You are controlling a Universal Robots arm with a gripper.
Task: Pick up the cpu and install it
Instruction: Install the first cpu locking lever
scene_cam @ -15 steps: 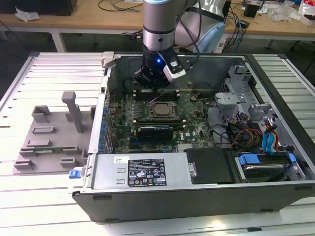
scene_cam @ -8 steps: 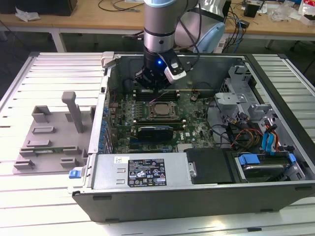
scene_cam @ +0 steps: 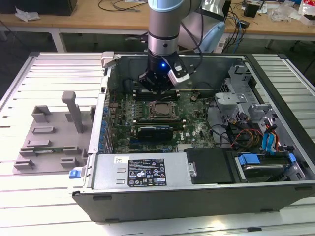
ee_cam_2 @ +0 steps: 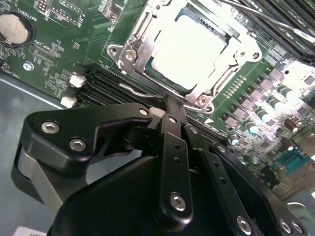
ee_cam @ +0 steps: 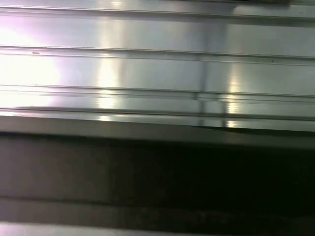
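The cpu point(ee_cam_2: 189, 49) lies flat inside the motherboard socket, its silvery top plate bright under the light, and the metal socket frame point(ee_cam_2: 133, 54) surrounds it. In the exterior view the cpu point(scene_cam: 161, 108) sits in the middle of the open computer case. My gripper point(scene_cam: 158, 88) hangs just behind the socket, low over the board. In the second wrist view my gripper point(ee_cam_2: 170, 105) has its black fingers pressed together with nothing between them, the tips close to the socket frame's edge.
A black expansion card point(scene_cam: 155, 132) lies in front of the socket. Memory slots point(ee_cam_2: 106, 86) run beside it. The power supply point(scene_cam: 142, 169), drive cage point(scene_cam: 266, 164) and cables point(scene_cam: 246, 132) crowd the case's near and right sides. A grey fixture point(scene_cam: 49, 137) stands on the slatted table at the left.
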